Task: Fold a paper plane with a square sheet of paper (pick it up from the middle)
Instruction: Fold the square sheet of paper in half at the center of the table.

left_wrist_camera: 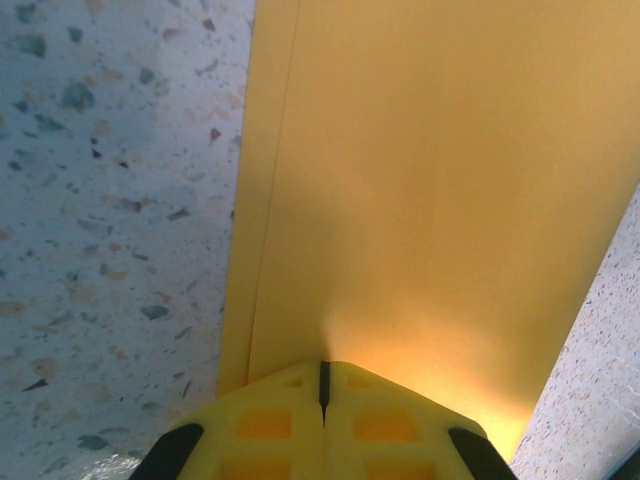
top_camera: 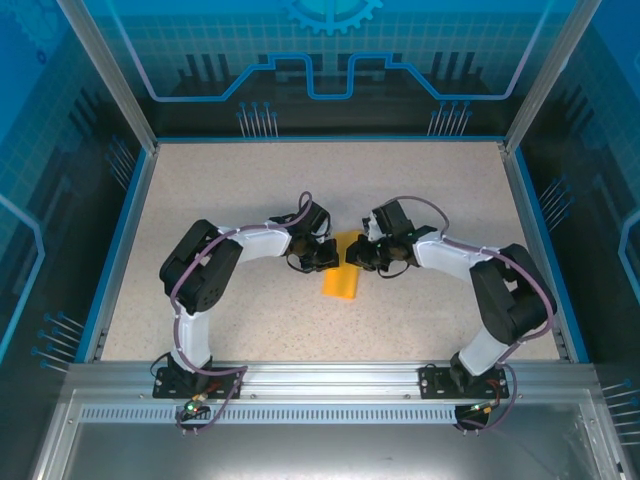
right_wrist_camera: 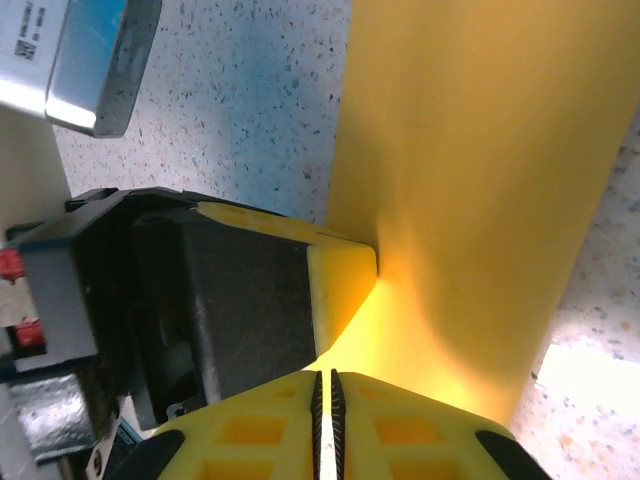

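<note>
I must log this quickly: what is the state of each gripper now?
Left gripper: closed, pinching the folded orange paper.
Right gripper: closed, it seems on the same paper's edge.

The square sheet of paper (left_wrist_camera: 420, 180) runs off the top, its near end behind the left fingers (left_wrist_camera: 390, 425)

Top cam high behind arm bases (top_camera: 190, 378), looking down; both wrist cams v. close, sharing paper (left_wrist_camera: 420, 200).

Speckled desk (top_camera: 250, 170) with a blue rim (top_camera: 320, 139); blue-patterned walls (top_camera: 330, 60) around it, a metal rail (top_camera: 330, 373) along its near edge.
</note>
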Controlling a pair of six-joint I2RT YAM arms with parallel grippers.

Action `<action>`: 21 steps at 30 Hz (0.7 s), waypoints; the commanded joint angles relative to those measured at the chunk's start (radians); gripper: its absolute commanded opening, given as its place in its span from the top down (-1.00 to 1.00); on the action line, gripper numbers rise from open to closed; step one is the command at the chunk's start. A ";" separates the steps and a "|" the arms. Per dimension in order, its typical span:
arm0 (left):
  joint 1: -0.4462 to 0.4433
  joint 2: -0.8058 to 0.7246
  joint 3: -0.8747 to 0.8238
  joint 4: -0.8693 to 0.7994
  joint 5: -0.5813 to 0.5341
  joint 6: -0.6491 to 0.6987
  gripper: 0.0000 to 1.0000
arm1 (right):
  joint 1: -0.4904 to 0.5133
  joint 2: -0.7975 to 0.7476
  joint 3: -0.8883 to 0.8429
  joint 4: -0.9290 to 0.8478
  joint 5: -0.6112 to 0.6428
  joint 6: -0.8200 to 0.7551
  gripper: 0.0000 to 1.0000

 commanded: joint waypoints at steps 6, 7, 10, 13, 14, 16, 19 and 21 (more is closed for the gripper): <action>-0.009 0.016 -0.022 -0.078 -0.059 0.005 1.00 | -0.008 0.048 -0.068 0.049 -0.021 -0.024 0.75; -0.010 0.017 -0.025 -0.078 -0.060 0.004 1.00 | -0.011 0.048 -0.079 0.052 -0.020 -0.029 0.75; -0.010 0.019 -0.028 -0.076 -0.061 0.004 1.00 | -0.020 0.051 -0.105 0.058 -0.018 -0.038 0.75; -0.011 0.021 -0.032 -0.074 -0.059 0.004 1.00 | -0.032 0.060 -0.135 0.081 -0.025 -0.045 0.74; -0.010 0.022 -0.032 -0.076 -0.059 0.005 1.00 | -0.033 0.065 -0.142 0.085 -0.026 -0.047 0.74; -0.012 0.021 -0.033 -0.076 -0.059 0.006 1.00 | -0.038 0.076 -0.159 0.100 -0.029 -0.049 0.74; -0.013 0.023 -0.036 -0.079 -0.062 0.007 1.00 | -0.045 0.091 -0.180 0.124 -0.037 -0.050 0.75; -0.012 0.021 -0.040 -0.082 -0.071 0.003 1.00 | -0.048 0.086 -0.197 0.133 -0.038 -0.049 0.76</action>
